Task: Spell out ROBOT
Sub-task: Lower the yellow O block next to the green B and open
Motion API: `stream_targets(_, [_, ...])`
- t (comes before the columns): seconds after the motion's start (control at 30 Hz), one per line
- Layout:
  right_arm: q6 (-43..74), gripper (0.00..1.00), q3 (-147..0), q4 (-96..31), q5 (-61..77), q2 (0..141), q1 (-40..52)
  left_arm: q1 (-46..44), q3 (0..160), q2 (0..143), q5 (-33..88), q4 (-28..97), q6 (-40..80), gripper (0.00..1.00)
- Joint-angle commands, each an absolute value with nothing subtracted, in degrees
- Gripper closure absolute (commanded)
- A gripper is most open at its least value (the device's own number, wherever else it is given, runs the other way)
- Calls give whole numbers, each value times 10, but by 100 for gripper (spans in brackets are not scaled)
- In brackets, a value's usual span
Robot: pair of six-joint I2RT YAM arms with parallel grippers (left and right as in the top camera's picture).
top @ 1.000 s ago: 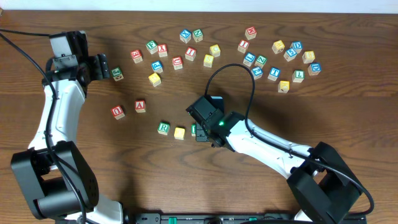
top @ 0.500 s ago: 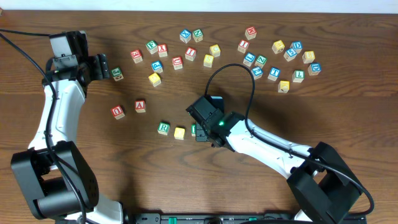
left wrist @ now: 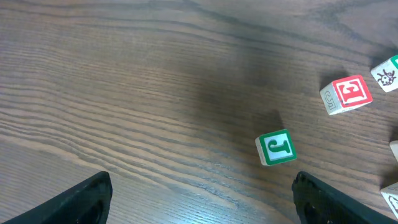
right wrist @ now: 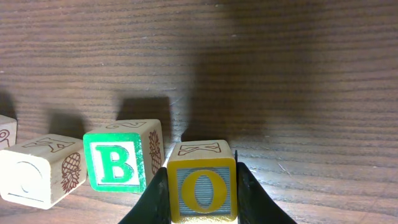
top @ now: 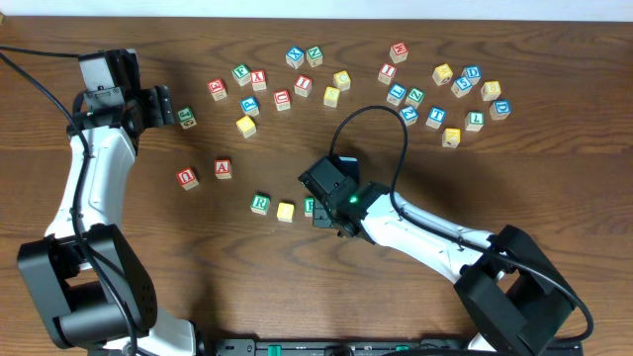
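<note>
A yellow-framed O cube [right wrist: 200,186] is gripped between the jaws of the right gripper [right wrist: 201,208], which are closed against its two sides. Its front face is grey-blue with a yellow letter, and a K is printed on its top. In the wrist view it is held just to the right of the B cube [right wrist: 121,163], low over the table [right wrist: 298,74] (whether it rests on the wood cannot be told). The B cube is marked by a green frame, a green letter on white, and a pineapple drawn on its side. On its other side a yellow-faced cube [right wrist: 34,177] is seen, with a faint round letter on pale wood.

From overhead, the row is found at the table's near middle: a green-framed R cube [top: 260,204], the yellow-faced cube, then B, partly covered by the right gripper. A blue-framed T cube [top: 436,117] lies well apart, among the scattered cubes at the far right.

The left gripper [left wrist: 202,186] is held wide open with nothing between its jaws, and a green-framed J cube [left wrist: 277,147] lies just ahead of it.
</note>
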State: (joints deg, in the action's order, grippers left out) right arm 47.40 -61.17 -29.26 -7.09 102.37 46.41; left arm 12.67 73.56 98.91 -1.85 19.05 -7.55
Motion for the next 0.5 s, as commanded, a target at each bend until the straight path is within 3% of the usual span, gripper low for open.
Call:
stream_targets(0.0, [484,90,-609,-291,-76,1014,468,128,733,989,-20,187,-79,9])
stream_targets(0.17, [484,67,-609,-291,-76,1014,468,128,733,989,-20,187,-79,9])
stream_targets(0.3, [484,56,-609,-291,-76,1014,468,128,733,989,-20,187,-79,9])
stream_targets(0.47, [484,53,-609,-290,-76,1014,468,128,733,989,-20,187,-79,9])
